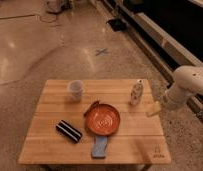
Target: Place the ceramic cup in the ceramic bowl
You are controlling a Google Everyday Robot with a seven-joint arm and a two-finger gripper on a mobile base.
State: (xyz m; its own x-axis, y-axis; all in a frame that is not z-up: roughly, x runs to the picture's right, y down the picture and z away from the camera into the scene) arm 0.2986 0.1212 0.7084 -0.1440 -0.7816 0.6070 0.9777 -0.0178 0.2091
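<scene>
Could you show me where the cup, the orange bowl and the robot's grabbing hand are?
ceramic cup (75,90): camera view, middle of its outer wall.
ceramic bowl (103,120): camera view, bare swirled centre inside.
gripper (155,109): camera view, its pale tip, at the right edge of the table (50,142).

Cup (75,90) near bowl (102,120), gripper (155,109) beside table (137,142)

My arm (191,84) runs off the picture's right side; my gripper (155,109) hangs just beyond the bench's (50,125) right edge. The bowl (102,120) covers the blue thing's (99,146) far end. I cannot tell what the thin red piece (92,106) at the bowl's left rim is.
</scene>
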